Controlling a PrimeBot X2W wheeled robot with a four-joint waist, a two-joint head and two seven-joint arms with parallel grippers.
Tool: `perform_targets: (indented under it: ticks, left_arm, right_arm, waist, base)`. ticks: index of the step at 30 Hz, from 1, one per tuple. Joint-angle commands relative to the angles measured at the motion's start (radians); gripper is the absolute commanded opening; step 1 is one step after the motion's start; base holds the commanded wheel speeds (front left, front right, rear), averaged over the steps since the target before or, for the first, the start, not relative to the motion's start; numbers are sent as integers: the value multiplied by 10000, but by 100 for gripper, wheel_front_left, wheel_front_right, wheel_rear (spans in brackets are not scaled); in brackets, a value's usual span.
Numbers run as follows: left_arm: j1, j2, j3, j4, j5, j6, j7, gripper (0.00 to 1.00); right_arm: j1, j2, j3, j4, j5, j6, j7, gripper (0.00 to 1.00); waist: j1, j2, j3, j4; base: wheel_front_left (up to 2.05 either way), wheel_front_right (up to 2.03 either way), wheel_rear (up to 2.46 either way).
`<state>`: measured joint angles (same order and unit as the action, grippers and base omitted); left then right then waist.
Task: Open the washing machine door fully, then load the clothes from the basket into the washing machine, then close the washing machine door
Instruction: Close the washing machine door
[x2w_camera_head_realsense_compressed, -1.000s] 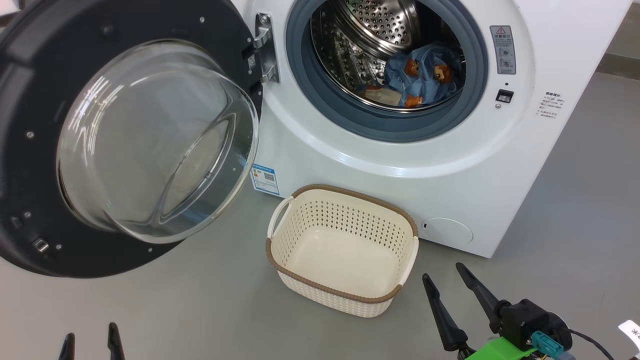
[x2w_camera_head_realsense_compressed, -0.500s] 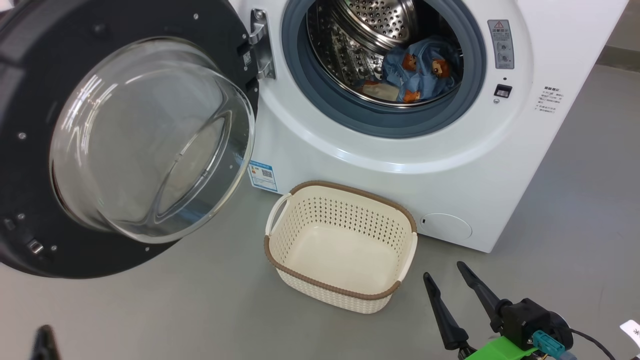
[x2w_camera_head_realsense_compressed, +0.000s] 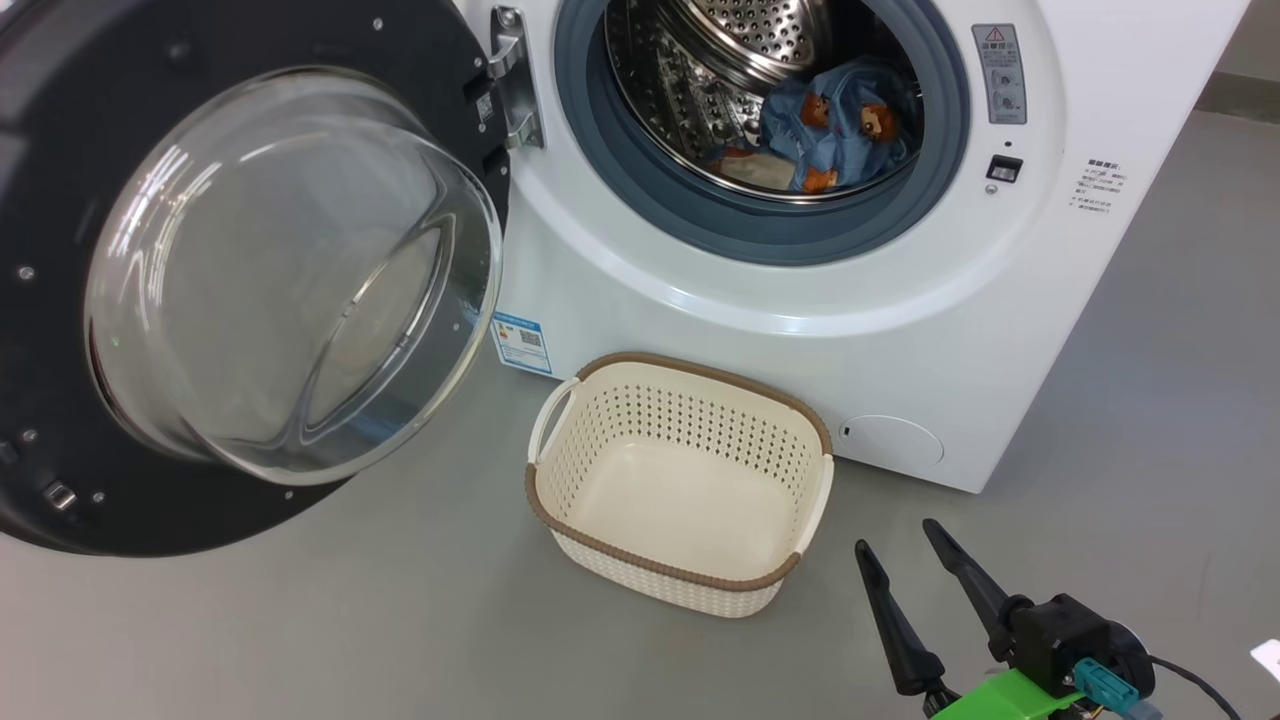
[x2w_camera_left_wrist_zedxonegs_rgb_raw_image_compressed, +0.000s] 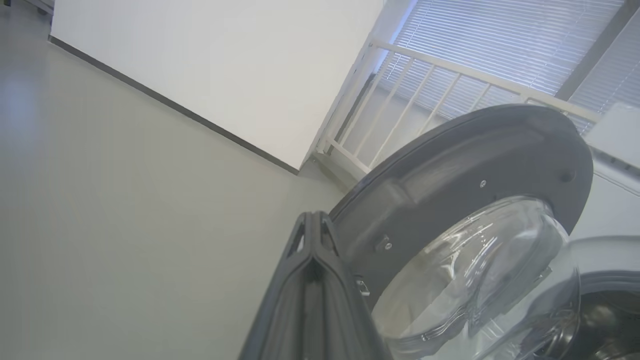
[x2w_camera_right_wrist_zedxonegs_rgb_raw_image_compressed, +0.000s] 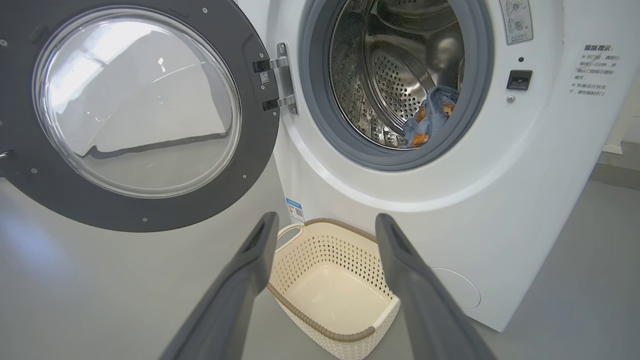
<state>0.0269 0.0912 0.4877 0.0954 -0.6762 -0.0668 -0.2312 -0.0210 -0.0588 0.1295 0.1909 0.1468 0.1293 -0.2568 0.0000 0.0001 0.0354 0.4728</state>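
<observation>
The washing machine door (x2w_camera_head_realsense_compressed: 60, 180) stands swung wide open on the left, its glass bowl facing me. The blue printed clothes (x2w_camera_head_realsense_compressed: 840, 125) lie inside the steel drum of the white washing machine (x2w_camera_head_realsense_compressed: 800, 330). On the floor in front of the machine, the cream basket (x2w_camera_head_realsense_compressed: 560, 535) holds nothing. At the lower right, my right gripper (x2w_camera_head_realsense_compressed: 896, 534) is open and empty, a short way right of the basket. The right wrist view looks between its fingers (x2w_camera_right_wrist_zedxonegs_rgb_raw_image_compressed: 250, 260) at the basket (x2w_camera_right_wrist_zedxonegs_rgb_raw_image_compressed: 345, 335), the clothes (x2w_camera_right_wrist_zedxonegs_rgb_raw_image_compressed: 432, 115) and the door (x2w_camera_right_wrist_zedxonegs_rgb_raw_image_compressed: 135, 210). My left gripper (x2w_camera_left_wrist_zedxonegs_rgb_raw_image_compressed: 312, 218) is shut on nothing, low beside the door (x2w_camera_left_wrist_zedxonegs_rgb_raw_image_compressed: 450, 165).
Grey floor (x2w_camera_head_realsense_compressed: 300, 620) stretches to the left of and in front of the basket. In the left wrist view a white wall (x2w_camera_left_wrist_zedxonegs_rgb_raw_image_compressed: 210, 75) and a white railing (x2w_camera_left_wrist_zedxonegs_rgb_raw_image_compressed: 400, 85) before window blinds stand beyond the door. The door hinge (x2w_camera_head_realsense_compressed: 510, 80) joins door and machine.
The head camera has shifted, so the whole scene sits higher. My left gripper's fingers have closed and moved out of the head view. The right gripper has hardly moved.
</observation>
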Motion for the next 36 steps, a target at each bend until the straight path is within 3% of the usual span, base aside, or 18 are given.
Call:
perform_targets:
  ticks: [1,9,19,27,36]
  left_arm:
    - [-505,452,397,-137,-151,-69,57,0]
    - [-1919,1445,914,1596,-1790,-491,312,0]
    - [-3516,2545,1412,3552,-4194,-632,918,0]
    - [-4363,3374,1616,4428,-6077,-636,2079,0]
    - [-4821,4120,1733,5323,-7382,-637,3521,0]
  right_arm:
    - [-245,-5,236,-273,-162,14,-49,100]
    - [-356,-83,334,-268,-181,14,-49,100]
    - [-493,-280,330,-319,-228,14,16,100]
    - [-577,-426,295,-515,-293,14,196,100]
    - [-575,-596,311,-828,-340,14,471,100]
  waist:
    - [0,-1,14,5]
    - [0,-1,187,-75]
    - [0,-1,514,-317]
    - [0,-1,744,-486]
    - [0,-1,900,-657]
  base:
    - [0,0,0]
    - [0,0,0]
    - [0,0,0]
    - [0,0,0]
    - [0,0,0]
